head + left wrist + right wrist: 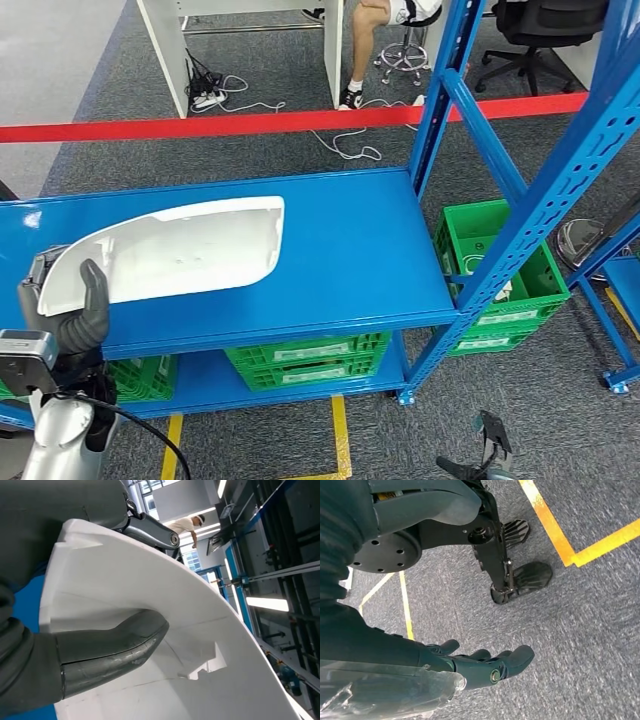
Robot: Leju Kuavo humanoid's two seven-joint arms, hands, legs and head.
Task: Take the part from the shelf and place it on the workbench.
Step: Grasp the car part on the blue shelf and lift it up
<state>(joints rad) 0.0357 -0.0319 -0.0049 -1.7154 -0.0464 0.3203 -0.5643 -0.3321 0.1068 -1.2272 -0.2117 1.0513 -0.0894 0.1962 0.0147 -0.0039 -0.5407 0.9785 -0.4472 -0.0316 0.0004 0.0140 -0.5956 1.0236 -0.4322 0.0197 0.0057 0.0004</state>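
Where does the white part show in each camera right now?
Head view: white part lies on the blue shelf, at left, its near end gripped by the left hand.
Left wrist view: it spans most of the picture, thumb pressed on it.
Right wrist view: not in it.
Shared landmark: the left hand's grey thumb.

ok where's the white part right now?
Head view: the white part lies on the blue shelf top, left side, its left end gripped by the left robot hand; green crates sit on the level below.
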